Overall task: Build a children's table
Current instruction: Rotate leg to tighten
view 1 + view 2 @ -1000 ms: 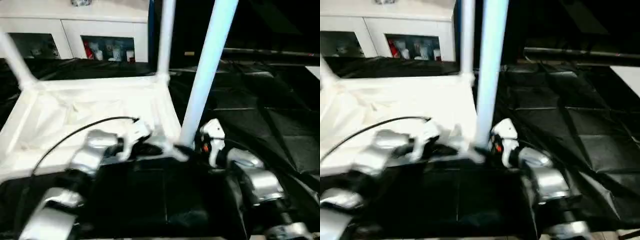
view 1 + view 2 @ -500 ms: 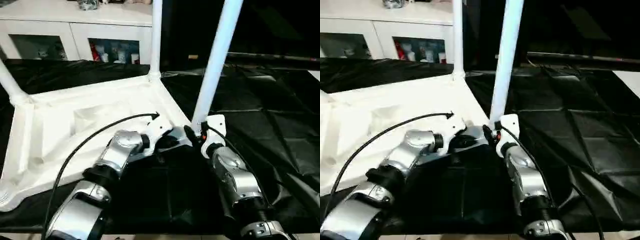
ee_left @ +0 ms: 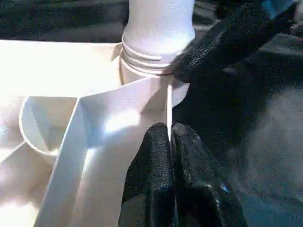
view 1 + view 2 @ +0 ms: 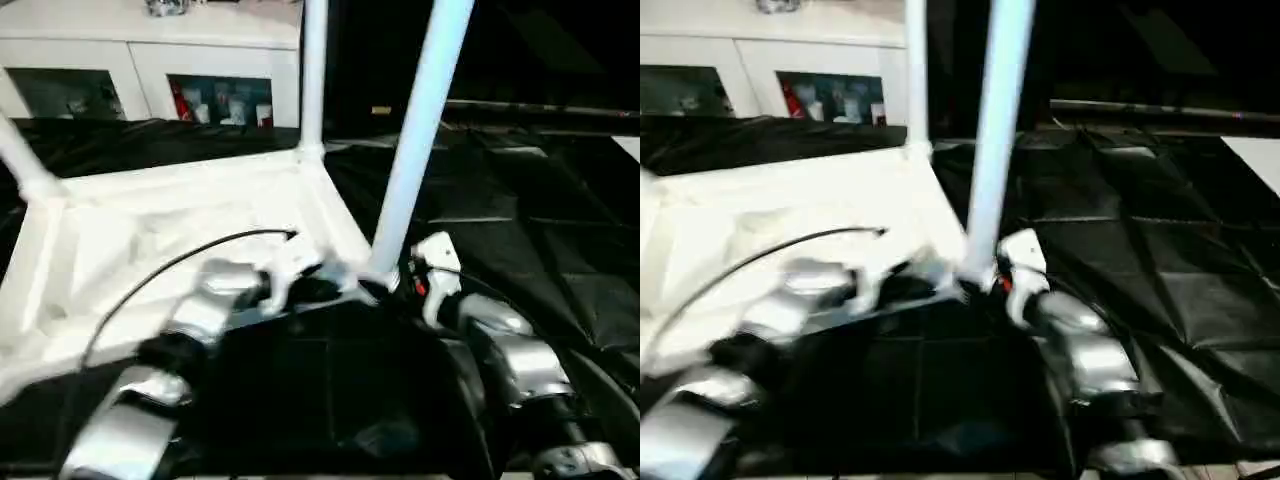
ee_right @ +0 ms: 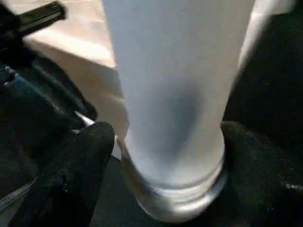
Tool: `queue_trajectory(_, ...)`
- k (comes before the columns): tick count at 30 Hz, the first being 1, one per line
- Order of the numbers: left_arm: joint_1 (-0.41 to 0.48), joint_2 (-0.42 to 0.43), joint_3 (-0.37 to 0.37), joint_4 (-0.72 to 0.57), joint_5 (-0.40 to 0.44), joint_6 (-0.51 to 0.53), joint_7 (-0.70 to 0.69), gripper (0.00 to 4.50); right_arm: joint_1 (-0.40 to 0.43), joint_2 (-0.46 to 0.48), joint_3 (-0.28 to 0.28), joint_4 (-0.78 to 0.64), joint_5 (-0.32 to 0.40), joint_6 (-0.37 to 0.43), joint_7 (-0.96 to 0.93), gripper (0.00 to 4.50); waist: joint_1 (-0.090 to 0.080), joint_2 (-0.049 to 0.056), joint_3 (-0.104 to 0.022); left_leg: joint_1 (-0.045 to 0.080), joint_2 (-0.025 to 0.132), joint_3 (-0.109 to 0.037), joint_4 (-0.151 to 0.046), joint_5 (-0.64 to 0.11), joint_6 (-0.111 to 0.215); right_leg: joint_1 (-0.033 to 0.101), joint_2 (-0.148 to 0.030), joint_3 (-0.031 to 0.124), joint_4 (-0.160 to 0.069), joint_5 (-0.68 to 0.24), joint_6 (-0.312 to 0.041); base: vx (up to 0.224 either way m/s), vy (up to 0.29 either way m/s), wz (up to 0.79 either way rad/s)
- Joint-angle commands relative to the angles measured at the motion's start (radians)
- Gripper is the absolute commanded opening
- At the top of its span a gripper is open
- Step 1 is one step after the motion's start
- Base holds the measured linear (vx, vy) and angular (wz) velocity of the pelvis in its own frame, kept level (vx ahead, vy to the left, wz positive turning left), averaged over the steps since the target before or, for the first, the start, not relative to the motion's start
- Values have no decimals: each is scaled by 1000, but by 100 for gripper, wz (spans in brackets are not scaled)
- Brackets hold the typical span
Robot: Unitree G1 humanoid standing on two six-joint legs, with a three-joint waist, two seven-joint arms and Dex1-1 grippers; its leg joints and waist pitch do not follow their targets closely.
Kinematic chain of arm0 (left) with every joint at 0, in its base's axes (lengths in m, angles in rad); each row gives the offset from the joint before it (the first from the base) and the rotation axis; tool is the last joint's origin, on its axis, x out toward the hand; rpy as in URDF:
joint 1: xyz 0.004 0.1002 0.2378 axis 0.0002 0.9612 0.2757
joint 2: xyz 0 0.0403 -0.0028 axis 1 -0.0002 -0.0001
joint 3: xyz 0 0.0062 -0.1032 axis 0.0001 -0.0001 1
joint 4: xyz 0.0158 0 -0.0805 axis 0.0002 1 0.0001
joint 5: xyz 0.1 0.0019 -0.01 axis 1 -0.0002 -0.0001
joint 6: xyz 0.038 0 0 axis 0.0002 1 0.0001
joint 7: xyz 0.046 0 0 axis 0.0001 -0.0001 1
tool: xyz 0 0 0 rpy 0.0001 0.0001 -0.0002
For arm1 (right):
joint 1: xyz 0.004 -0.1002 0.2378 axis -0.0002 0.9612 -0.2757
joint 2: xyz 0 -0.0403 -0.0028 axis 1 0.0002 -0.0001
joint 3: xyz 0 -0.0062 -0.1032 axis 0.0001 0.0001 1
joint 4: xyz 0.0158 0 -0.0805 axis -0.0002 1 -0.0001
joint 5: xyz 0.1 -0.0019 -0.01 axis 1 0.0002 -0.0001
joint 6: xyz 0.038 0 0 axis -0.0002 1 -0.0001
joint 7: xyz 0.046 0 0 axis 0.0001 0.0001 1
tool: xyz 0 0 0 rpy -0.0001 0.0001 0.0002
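Item, near leg (image 4: 415, 140): a long white tapered plastic tube, smooth and faintly bluish in this light. I see it standing upright in the near right corner socket of the upturned top, its long axis near vertical and leaning slightly to the right as it rises. At its foot the left wrist view shows ridged screw rings (image 3: 142, 64) still exposed above the socket collar, so I judge it not fully seated.

Item, table top (image 4: 150, 240): white moulded plastic, rectangular, rimmed, underside up on the work table. It has thin upright ribs and a round open cup (image 3: 40, 130) inside the corner. Two more legs stand in other corners: one at the far right (image 4: 313, 75), one at the far left (image 4: 20, 155).

Item, right gripper (image 5: 161, 156): black rubbery fingers (image 5: 80, 165) spread either side of the leg's base, which lies straight ahead of the claw and between its jaws. The leg's axis runs across the fingers. I cannot tell whether the pads bear on the tube. This arm is the nearer one for any turn of the leg.

Item, left gripper (image 3: 171, 156): fingers pressed together on the thin white rim edge just beside the same socket, pinching the top to steady it.

Item, work table (image 4: 540, 220): covered in black sheeting, creased and glossy.

Item, cabinet (image 4: 150, 60): white, glass-fronted, beyond the table.
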Motion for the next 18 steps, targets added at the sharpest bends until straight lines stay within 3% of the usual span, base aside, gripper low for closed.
queue_trajectory(1, 52, 17, -7, 9, -47, 3, -100, 0, -1, -22, 26, -35, 29, 0, 91, 377, 7, -16, -47, -3, 58, -25, -57, -195, 65, 37, -68, 48, -70, -269, -200, 0, 0, 0)
queue_trajectory(4, 63, 44, -4, -2, -62, 7, -138, 0, 1, -45, 29, -50, 46, 8, 148, 377, 8, -10, -48, 2, 60, -23, -54, -189, 71, 35, -65, 47, -62, -208, -230, 0, 0, 0)
queue_trajectory(7, 70, 62, -4, -7, -65, 11, -153, 0, 2, -65, 43, -50, 51, 6, 182, 361, 8, -14, -47, 0, 60, -20, -53, -189, 71, 37, -63, 46, -57, -184, -245, 0, 0, 0)
queue_trajectory(13, 76, 74, 0, -2, -62, 5, -164, 0, 6, -56, 50, -39, 45, -1, 195, 321, 7, -15, -45, 1, 59, -22, -55, -220, 49, 35, -68, 49, -67, -275, -217, 0, 0, 0)
queue_trajectory(18, 76, 75, 2, 8, -65, 0, -172, 0, 10, -53, 55, -40, 44, -6, 199, 280, 6, -14, -46, 1, 59, -21, -55, -205, 52, 35, -65, 48, -63, -238, -225, 0, 0, 0)
